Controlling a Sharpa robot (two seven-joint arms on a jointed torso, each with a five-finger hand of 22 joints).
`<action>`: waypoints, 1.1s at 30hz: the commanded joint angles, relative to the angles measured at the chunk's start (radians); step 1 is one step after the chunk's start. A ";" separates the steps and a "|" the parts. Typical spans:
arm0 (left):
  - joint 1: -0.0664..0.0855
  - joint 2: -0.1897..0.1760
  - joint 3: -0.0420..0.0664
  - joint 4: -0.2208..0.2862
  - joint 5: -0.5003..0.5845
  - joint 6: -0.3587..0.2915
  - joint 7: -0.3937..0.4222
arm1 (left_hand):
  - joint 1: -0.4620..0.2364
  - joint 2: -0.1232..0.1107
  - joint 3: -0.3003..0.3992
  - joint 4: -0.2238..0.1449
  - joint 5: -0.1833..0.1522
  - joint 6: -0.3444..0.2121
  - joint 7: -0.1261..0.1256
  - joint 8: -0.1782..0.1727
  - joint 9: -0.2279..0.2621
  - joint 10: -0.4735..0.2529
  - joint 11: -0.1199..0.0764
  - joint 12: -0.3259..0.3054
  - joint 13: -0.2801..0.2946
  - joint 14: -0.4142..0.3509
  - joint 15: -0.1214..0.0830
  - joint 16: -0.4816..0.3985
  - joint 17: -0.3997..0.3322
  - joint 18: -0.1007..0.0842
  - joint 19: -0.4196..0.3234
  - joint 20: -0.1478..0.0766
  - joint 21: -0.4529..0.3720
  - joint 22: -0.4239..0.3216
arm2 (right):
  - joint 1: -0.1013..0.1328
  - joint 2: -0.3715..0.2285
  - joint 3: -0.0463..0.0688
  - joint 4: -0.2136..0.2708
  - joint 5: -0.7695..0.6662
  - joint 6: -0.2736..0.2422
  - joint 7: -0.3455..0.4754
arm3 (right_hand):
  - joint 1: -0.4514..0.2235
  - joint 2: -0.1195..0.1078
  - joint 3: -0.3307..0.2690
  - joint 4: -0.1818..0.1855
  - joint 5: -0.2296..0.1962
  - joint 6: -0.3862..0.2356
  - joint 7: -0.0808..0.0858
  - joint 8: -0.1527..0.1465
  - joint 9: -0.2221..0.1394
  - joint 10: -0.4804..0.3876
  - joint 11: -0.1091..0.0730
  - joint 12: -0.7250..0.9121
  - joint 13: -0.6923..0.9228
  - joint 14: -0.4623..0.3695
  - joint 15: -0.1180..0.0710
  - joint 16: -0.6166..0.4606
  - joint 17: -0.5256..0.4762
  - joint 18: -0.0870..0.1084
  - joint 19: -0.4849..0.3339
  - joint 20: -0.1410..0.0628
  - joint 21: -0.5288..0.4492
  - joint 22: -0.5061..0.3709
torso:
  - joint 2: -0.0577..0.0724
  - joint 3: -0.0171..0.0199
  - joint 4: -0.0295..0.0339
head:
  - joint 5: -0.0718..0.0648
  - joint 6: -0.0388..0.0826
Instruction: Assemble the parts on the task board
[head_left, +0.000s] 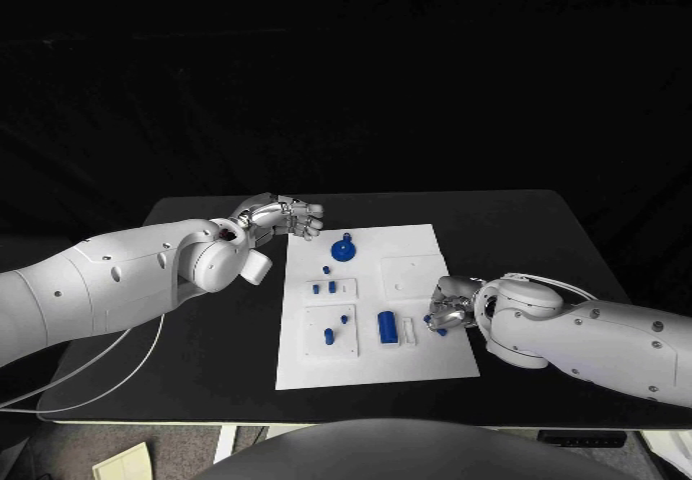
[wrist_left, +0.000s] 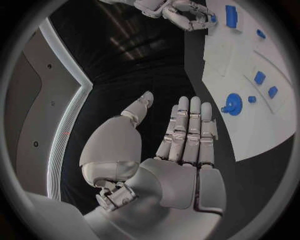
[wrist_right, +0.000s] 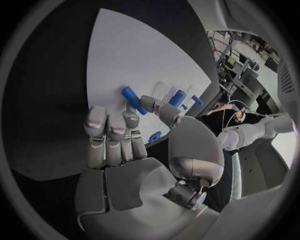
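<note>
- the black table (head_left: 519, 225) fills the middle, with the white board (head_left: 418, 370) lying flat in its centre.
- the left arm (head_left: 101, 285) reaches in to the board's far left corner. its left hand (head_left: 281, 216) hangs just off the board's edge, over bare table, holding nothing, fingers straight and close together with the thumb apart.
- the right arm (head_left: 606, 340) comes in low at the board's right edge. the right hand (head_left: 451, 308) sits on that edge with fingers curled toward a small blue part (wrist_right: 131, 99), its fingertips (wrist_right: 130, 118) by the part; whether it actually grips the part i cannot tell.
- a blue block (head_left: 387, 327) stands near the board's middle, just left of the right hand.
- a round blue part (head_left: 343, 247) lies at the far end, near the left hand.
- small blue bits (head_left: 330, 288) sit between the two, left of centre.
</note>
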 joint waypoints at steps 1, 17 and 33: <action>0.001 0.001 0.001 0.003 0.002 0.013 0.007 | 0.001 0.008 -0.004 -0.004 -0.001 -0.006 -0.001 0.002 -0.001 -0.004 -0.001 0.003 -0.001 0.004 0.003 -0.005 0.001 0.010 0.000 0.004 -0.006 0.001 | 0.000 0.002 -0.002 0.008 0.179 -0.036 0.011 | -0.004 0.014 -0.008 0.001 0.007 0.007 0.001 0.010 0.009 0.006 -0.002 0.005 -0.001 0.003 -0.005 -0.002 -0.002 0.055 0.004 -0.001 0.003 -0.001 | 0.000 -0.0004 -0.0001 | 0.000 0.000; 0.001 0.000 0.001 0.003 0.000 0.019 0.003 | 0.001 0.007 -0.004 -0.005 -0.001 -0.006 -0.001 0.002 -0.001 -0.005 -0.001 0.003 -0.001 0.004 0.004 -0.006 0.002 0.010 0.000 0.004 -0.007 0.002 | 0.001 0.028 -0.002 -0.004 0.279 -0.037 -0.005 | -0.009 0.019 -0.016 -0.004 0.023 0.006 0.001 0.010 0.007 0.005 -0.002 0.004 -0.001 0.003 -0.006 -0.003 -0.001 0.055 0.004 -0.003 0.002 -0.002 | 0.000 0.0004 0.0003 | 0.000 -0.004; 0.001 -0.001 0.001 0.005 -0.002 0.021 0.001 | 0.002 0.008 -0.004 -0.005 -0.001 -0.007 -0.001 0.002 -0.001 -0.005 0.000 0.003 -0.002 0.004 0.004 -0.006 0.002 0.010 0.000 0.004 -0.007 0.002 | 0.001 0.047 -0.002 -0.024 0.317 -0.019 -0.004 | -0.021 0.020 -0.036 0.019 -0.100 0.010 -0.001 0.014 0.002 0.003 -0.004 0.003 -0.001 0.002 -0.008 -0.005 0.001 0.055 0.003 -0.006 -0.001 -0.005 | 0.000 0.0002 0.0007 | 0.003 -0.006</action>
